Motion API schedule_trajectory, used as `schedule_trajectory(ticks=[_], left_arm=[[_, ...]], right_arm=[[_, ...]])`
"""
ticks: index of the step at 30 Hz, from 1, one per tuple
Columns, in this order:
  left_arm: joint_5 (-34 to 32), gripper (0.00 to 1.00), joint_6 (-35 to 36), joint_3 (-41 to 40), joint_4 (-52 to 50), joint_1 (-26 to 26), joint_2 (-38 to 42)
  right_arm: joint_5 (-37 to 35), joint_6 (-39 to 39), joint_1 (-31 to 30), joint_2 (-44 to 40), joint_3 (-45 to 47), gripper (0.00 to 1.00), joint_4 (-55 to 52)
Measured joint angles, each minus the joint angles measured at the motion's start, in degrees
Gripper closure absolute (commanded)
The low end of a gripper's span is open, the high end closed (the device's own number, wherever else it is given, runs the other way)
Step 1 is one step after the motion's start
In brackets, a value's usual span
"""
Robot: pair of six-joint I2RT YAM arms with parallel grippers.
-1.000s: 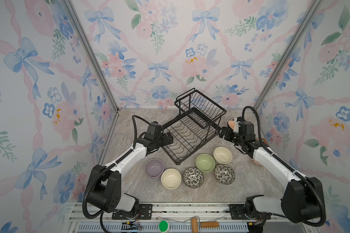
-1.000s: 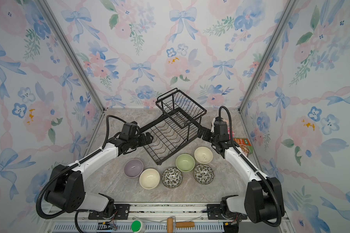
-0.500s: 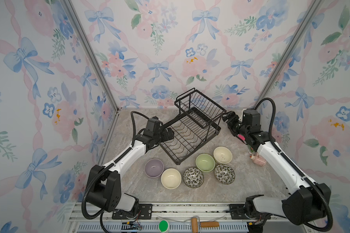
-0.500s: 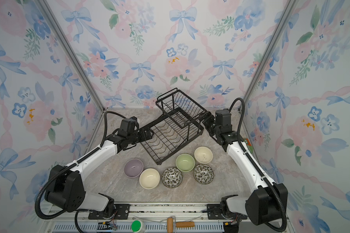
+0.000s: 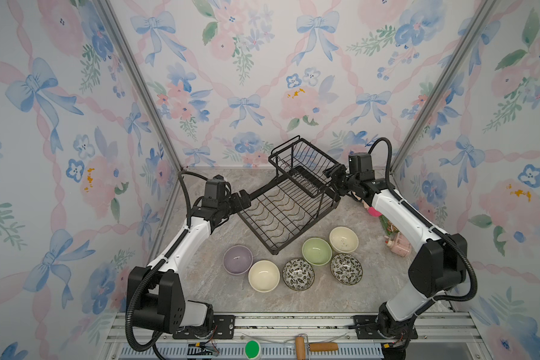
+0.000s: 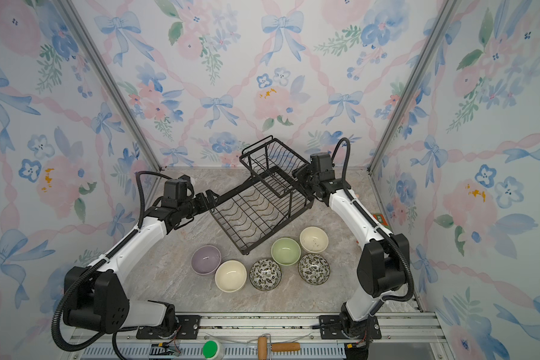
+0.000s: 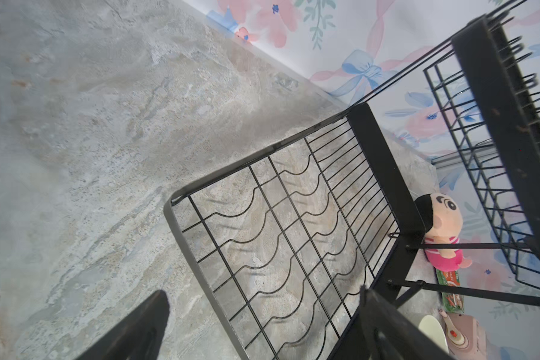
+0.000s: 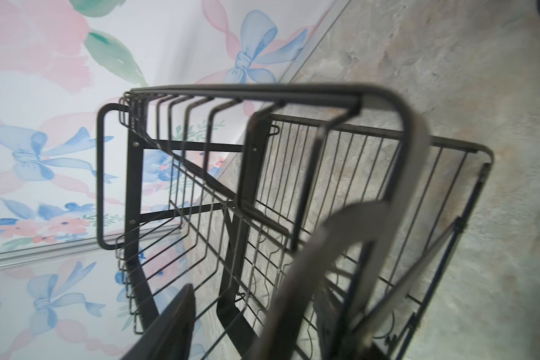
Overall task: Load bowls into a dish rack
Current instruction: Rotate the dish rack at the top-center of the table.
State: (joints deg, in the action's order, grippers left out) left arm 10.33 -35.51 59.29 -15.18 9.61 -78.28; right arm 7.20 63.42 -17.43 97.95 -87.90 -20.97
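- Left gripper (image 5: pixel 247 199): the jaws are spread wide and hold nothing. It sits at one corner of the dish rack (image 5: pixel 281 215).
- In the left wrist view you see its fingers (image 7: pixel 144 324) on either side of the base tray's corner, with the rim wire running between them. I cannot tell whether they touch it.
- Right gripper (image 5: pixel 332 174): it is at the opposite end of the rack, against the raised basket. Wires pass between its fingers (image 8: pixel 169 330) in the right wrist view. That view is blurred, so I cannot tell whether it clamps a wire or stands free.
- The rack stands on the table (image 5: pixel 219 296), askew, stretching from one gripper to the other.
- All six bowls sit upright on the table outside the rack, well apart from both grippers, on the arm-base side.
- Closest to the left gripper is the lavender bowl (image 5: pixel 237 259). The cream bowl (image 5: pixel 263 276) is just beside it, and the leaf-patterned bowl (image 5: pixel 298 274) comes next.
- Closest to the right gripper is the second cream bowl (image 5: pixel 343 239). The pale green bowl (image 5: pixel 316 251) is just beside it, and the second leaf-patterned bowl (image 5: pixel 346 268) lies past both.
- A plush doll (image 7: pixel 440 230) lies just behind the right gripper, by its wrist. A pink toy (image 5: pixel 398 244) lies farther back along that arm.
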Motion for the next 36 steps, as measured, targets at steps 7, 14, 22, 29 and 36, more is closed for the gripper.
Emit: schedule_trajectory(ticks=[7,14,22,29,36], left_arm=[[0.0,0.02,0.02,-1.42,0.0,-1.53,2.19],[0.0,0.02,0.0,-3.06,-0.48,-3.74,2.97],[1.05,0.02,0.0,-4.11,-0.87,-4.02,3.65],[2.62,0.02,0.96,-4.22,-0.87,-4.02,3.63],[2.91,0.02,4.98,-1.51,-4.48,-5.33,0.35]], right_arm=[[1.53,-6.64,-1.44,11.91,-17.9,0.61,-10.99],[3.74,-13.27,-4.87,22.36,-35.06,0.45,-20.35],[1.53,-26.58,-6.58,22.4,-37.77,0.03,-22.99],[-7.78,-28.09,-6.6,1.97,-15.65,0.04,-18.51],[-22.05,-20.0,-21.22,-13.92,10.91,0.04,-13.0]])
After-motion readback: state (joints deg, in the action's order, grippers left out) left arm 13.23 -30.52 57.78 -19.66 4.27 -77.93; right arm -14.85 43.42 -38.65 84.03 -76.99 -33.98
